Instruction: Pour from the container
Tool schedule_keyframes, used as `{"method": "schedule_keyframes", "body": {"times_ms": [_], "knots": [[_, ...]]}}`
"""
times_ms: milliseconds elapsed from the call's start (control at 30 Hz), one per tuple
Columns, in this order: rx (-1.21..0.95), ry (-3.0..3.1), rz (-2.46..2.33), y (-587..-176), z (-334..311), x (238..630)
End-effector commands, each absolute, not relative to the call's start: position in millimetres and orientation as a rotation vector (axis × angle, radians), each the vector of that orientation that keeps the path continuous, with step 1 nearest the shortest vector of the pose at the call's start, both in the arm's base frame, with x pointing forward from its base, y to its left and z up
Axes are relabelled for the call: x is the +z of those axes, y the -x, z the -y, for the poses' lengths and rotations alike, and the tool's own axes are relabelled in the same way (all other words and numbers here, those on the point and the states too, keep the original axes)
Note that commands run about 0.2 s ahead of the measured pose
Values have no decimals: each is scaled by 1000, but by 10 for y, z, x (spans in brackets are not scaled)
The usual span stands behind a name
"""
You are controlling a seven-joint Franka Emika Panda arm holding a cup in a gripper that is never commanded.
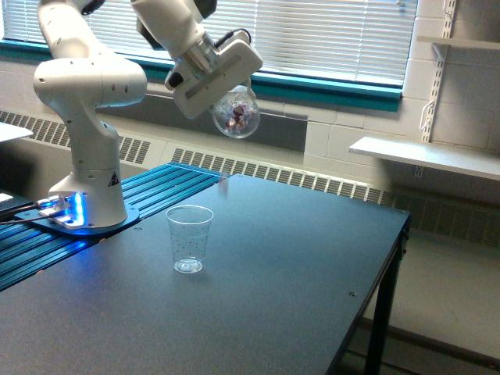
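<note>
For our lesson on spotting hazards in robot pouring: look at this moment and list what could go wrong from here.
1. The clear round-bottomed plastic container, tilted in the robot's hand, sits high above and towards the exterior view's right of the small clear speckled cup; its reddish contents could miss the cup.
2. Pieces dropped from that height may bounce out or tip the light cup.
3. Strays could roll off the dark table.
</note>
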State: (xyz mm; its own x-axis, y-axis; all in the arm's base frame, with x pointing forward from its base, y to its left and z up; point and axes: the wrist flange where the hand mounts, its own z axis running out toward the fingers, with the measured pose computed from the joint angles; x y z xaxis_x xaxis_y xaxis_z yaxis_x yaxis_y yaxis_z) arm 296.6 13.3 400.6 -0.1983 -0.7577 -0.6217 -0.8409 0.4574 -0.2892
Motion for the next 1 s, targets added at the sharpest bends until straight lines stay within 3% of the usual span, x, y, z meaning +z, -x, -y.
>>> {"method": "schedule_keyframes", "body": {"times_ms": [33, 1000], "knots": [[172, 1308, -2020, -2938, -107, 3737], [53, 1213, -1982, -2887, -505, 4047]]}}
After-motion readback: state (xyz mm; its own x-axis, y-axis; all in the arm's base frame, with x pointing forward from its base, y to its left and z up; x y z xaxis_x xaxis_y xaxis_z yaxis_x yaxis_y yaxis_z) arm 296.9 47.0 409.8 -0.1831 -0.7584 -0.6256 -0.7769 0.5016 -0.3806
